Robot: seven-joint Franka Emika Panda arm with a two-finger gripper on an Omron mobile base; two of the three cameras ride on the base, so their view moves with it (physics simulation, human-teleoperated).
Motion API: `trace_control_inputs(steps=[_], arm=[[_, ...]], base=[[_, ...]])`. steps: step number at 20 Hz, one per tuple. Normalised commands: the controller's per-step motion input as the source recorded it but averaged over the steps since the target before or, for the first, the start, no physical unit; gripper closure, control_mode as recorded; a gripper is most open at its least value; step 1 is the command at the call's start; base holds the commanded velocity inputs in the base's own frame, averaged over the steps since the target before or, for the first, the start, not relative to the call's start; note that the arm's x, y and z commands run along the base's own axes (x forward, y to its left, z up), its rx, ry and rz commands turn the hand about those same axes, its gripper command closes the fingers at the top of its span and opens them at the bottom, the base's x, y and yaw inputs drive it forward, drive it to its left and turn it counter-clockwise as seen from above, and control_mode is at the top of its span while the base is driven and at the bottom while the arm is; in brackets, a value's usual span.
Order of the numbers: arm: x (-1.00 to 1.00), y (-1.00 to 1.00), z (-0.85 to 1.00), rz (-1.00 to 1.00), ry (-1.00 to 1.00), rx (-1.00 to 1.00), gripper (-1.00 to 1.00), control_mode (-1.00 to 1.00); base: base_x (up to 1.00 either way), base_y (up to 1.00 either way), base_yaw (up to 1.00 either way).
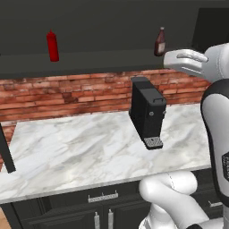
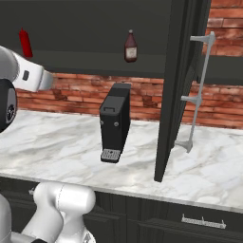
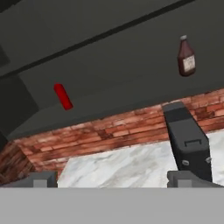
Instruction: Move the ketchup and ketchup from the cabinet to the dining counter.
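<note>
Both ketchup bottles stand on the shelf of the open black cabinet (image 1: 103, 58). The bright red ketchup (image 1: 53, 45) (image 2: 25, 42) (image 3: 63, 96) is at the left. The dark maroon ketchup (image 1: 160, 41) (image 2: 130, 46) (image 3: 186, 57) is at the right. My white hand (image 1: 184, 60) hovers just right of and slightly below the maroon bottle, short of the shelf. In the hand view my gripper (image 3: 114, 179) is open, its tips wide apart with nothing between them, and both bottles are still well ahead. The dining counter is out of view.
A black coffee machine (image 1: 147, 114) (image 2: 115, 121) stands on the marble worktop (image 1: 76, 152) under the shelf, before a brick wall. The cabinet's open right door (image 2: 182, 85), with a long silver handle (image 2: 199, 85), juts out over the worktop. Another door edge (image 1: 5, 154) stands at the left.
</note>
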Motion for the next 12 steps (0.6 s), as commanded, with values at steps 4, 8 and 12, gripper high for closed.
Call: trace_control_inputs(steps=[4, 8, 12], arm=[[0.00, -0.48, 0.20, -0.15, 0.00, -0.09, -1.00, -1.00], [0.02, -0.40, 0.14, -0.16, 0.00, -0.15, -1.00, -1.00], [0.14, -0.35, 0.03, -0.06, 0.00, -0.11, -1.00, -1.00]], base=[[0.00, 0.00, 0.00], [0.00, 0.00, 0.00], [0.00, 0.00, 0.00]])
